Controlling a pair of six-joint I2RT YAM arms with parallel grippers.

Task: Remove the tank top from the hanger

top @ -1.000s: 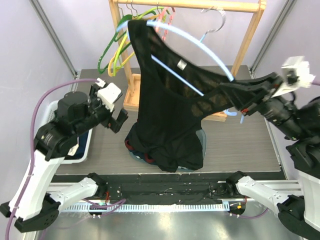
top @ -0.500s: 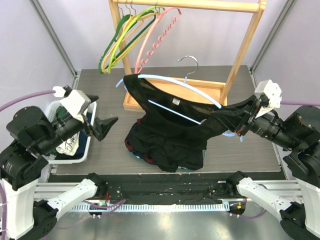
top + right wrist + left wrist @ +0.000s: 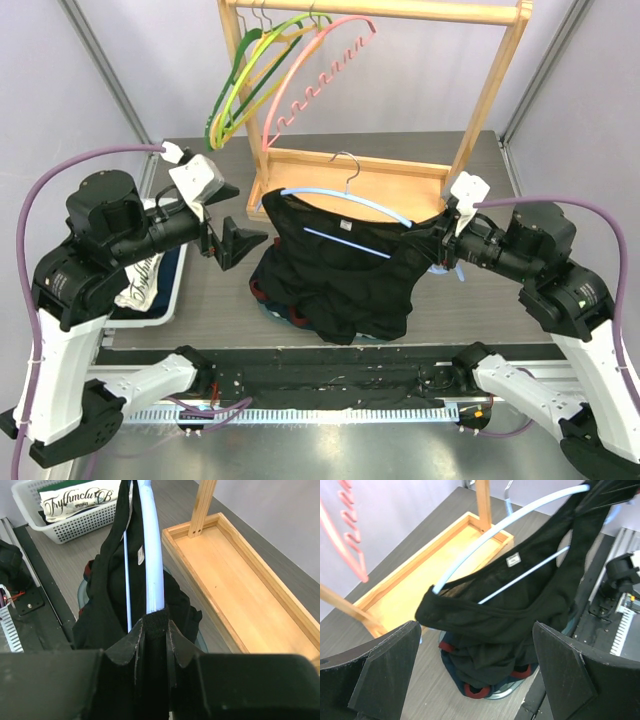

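The hanger [image 3: 345,196] lies with its long axis running left to right above the bench [image 3: 500,300], in front of the wooden rack [image 3: 350,172]. The right tool [image 3: 443,235] is pinching the hanger's right end, and the wrist view shows that shoulder's black fabric trapped in the same pinch. The tank top [image 3: 340,270] is draped over both of the hanger's 2 shoulders, and its hem sags onto the pile of clothes [image 3: 275,300] below.

The left tool [image 3: 232,243] hangs with its jaws spread wide and nothing between them. The hanger's free left end and the strap across it lie just to the tool's right, squarely in front of the gap. The left arm is therefore the nearer one to that strap. Its likely job is to slide the strap leftward along the hanger's axis, off the tip, while the right tool steadies the other end.
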